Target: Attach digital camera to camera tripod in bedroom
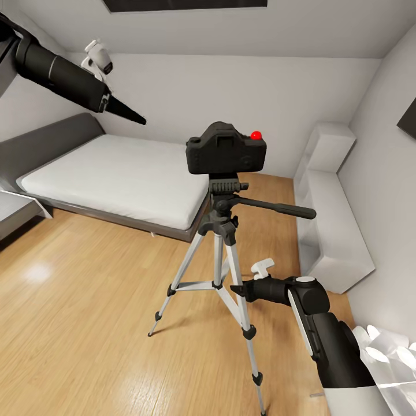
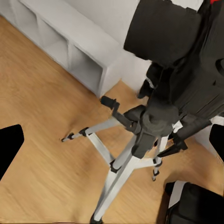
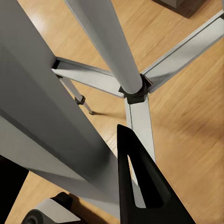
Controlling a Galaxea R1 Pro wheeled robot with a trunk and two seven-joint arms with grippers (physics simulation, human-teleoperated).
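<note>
Nearest, low in the head view, the right arm reaches in from the lower right with its black right gripper [image 1: 238,290] level, tips just at one silver leg of the tall silver-legged camera tripod with black joints and feet [image 1: 218,254]; the right wrist view shows a dark fingertip [image 3: 140,186] beside that leg over the light wood floor [image 1: 86,323] — whether it is clamped on the leg or loose I cannot tell. The small chunky black digital camera with the red round button [image 1: 226,149] sits square on the tripod's dark grey head, long black pan handle [image 1: 277,207] sticking out to the side, so the attach looks about done. Judgement: the step now is to confirm seating and back off — pull each arm straight away from the tripod, no sideways nudge on a leg, or the whole stand may tip. The left arm is raised high at upper left, its pointed left gripper [image 1: 124,111] aimed at the camera but well apart, holding nothing; open or closed, cannot tell. Beyond stand the grey bed with white mattress [image 1: 115,173] and a white open shelf unit [image 1: 329,231].
</note>
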